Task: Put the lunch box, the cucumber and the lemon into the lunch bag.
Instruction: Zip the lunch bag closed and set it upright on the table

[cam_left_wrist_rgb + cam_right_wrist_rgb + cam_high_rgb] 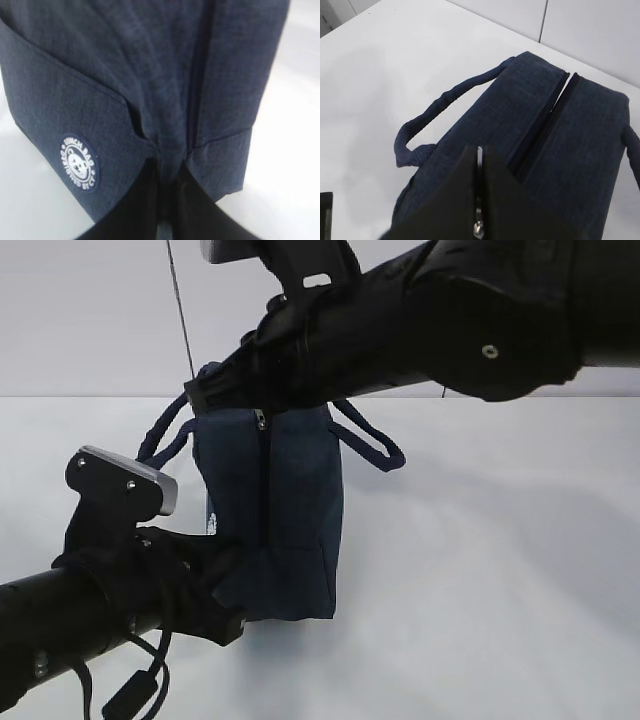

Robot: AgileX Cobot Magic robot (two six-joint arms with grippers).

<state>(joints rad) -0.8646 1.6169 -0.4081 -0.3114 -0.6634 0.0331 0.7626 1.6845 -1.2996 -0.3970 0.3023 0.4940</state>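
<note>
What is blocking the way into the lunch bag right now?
The lunch bag's own zipper: it looks shut along most of the top, parted only at the far end. The right gripper is pinched on the silver pull; the left gripper pinches fabric low on the bag's end. No lunch box, cucumber or lemon is in view.

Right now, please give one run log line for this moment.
left gripper: shut on navy fabric lunch bag | right gripper: shut on silver zipper pull

High exterior; wrist close-ups, perhaps bag (285, 510)
</note>
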